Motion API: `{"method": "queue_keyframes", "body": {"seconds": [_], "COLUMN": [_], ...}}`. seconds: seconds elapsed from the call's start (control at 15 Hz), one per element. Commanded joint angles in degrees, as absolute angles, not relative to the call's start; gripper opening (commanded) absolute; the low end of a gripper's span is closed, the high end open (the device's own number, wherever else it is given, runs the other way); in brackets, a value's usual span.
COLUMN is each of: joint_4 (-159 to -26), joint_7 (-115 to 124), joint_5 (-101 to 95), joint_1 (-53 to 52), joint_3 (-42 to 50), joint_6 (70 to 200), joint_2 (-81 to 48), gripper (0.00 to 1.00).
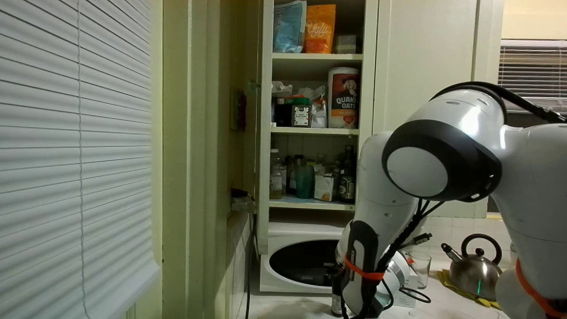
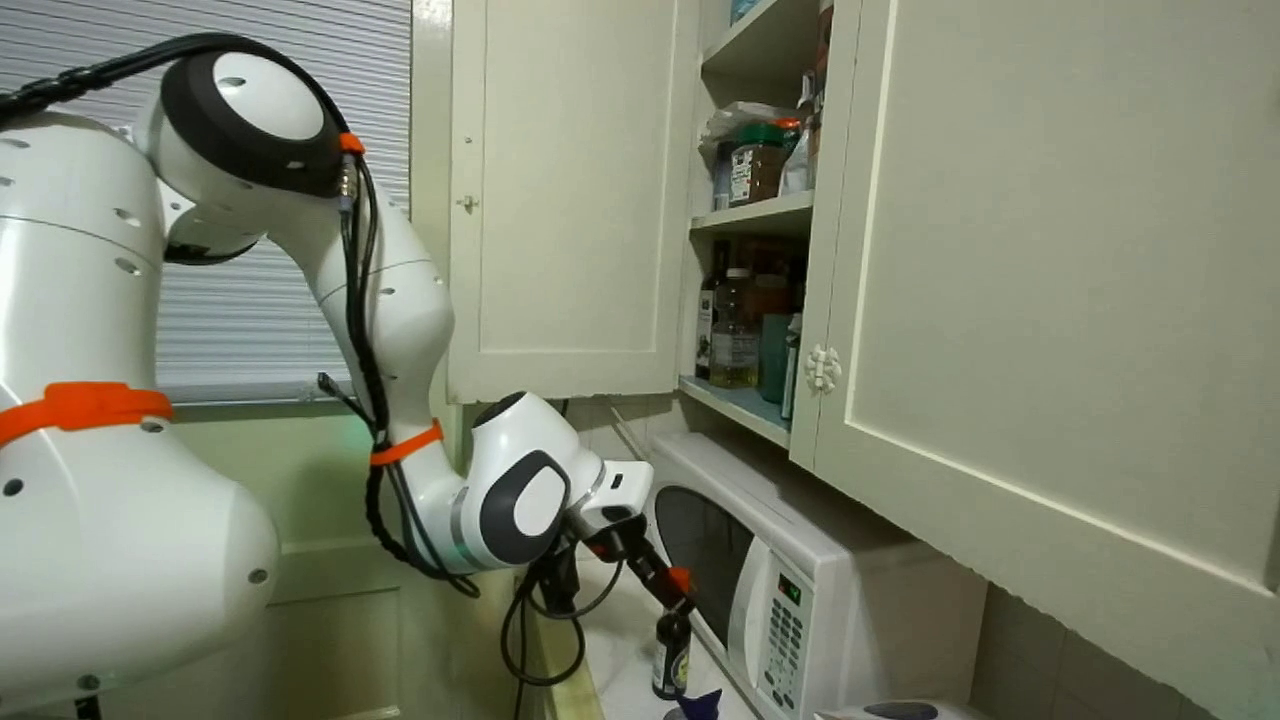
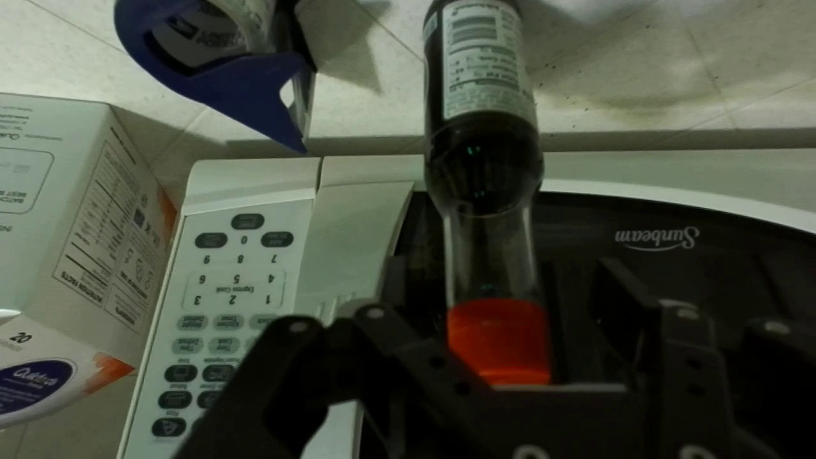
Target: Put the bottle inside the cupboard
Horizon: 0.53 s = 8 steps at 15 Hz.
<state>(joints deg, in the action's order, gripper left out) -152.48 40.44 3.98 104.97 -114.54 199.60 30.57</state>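
A pale desk (image 1: 294, 305) runs beneath a tall, narrow white cupboard (image 1: 310, 130) stocked with groceries. In an exterior view an orange pouch (image 1: 319, 29) on the highest visible shelf reads "Ugly"; a canister (image 1: 344, 98) one shelf lower reads "Quaker Oats". Only the wrist view gives the microwave's (image 3: 357, 248) name, "Sunbeam", upside down, plus "Express Cook" among its keys, and "Nutrition Facts" and "20" on a carton (image 3: 89, 217). It also identifies the blue tape dispenser (image 3: 255, 83) near the bottle (image 3: 484, 159), of which an exterior view catches just part. A steel kettle (image 1: 475, 274), towards the desk's back edge, appears in an exterior view alone.

The arm (image 2: 410, 300) arches high, drops its forearm and slants the tool (image 3: 500, 274) downward before the microwave. The fingers are spread, one each side of the red-capped bottle, with gaps visible, so it sits between them ungripped. The bottle stands upright on the desk, between microwave and front edge; its label's small print is illegible.
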Motion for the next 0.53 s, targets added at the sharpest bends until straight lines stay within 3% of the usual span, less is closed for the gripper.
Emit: {"method": "queue_keyframes", "body": {"seconds": [0.0, 0.13, 0.2, 0.33, 0.47], "joint_4": [-153.00, -153.06, -153.08, -153.08, -152.98], "joint_7": [39.81, 39.81, 39.77, 39.74, 39.65], "joint_5": [6.42, 6.37, 6.33, 6.48, 6.52], "joint_1": [107.33, 107.58, 107.71, 107.74, 107.75], "joint_3": [-118.02, -118.15, -118.22, -118.08, -117.86], "joint_6": [203.35, 202.91, 202.59, 201.92, 201.87], "joint_2": [32.51, 32.60, 32.57, 32.51, 32.38], "gripper": [0.60, 0.37, 0.33, 0.12, 0.12]}}
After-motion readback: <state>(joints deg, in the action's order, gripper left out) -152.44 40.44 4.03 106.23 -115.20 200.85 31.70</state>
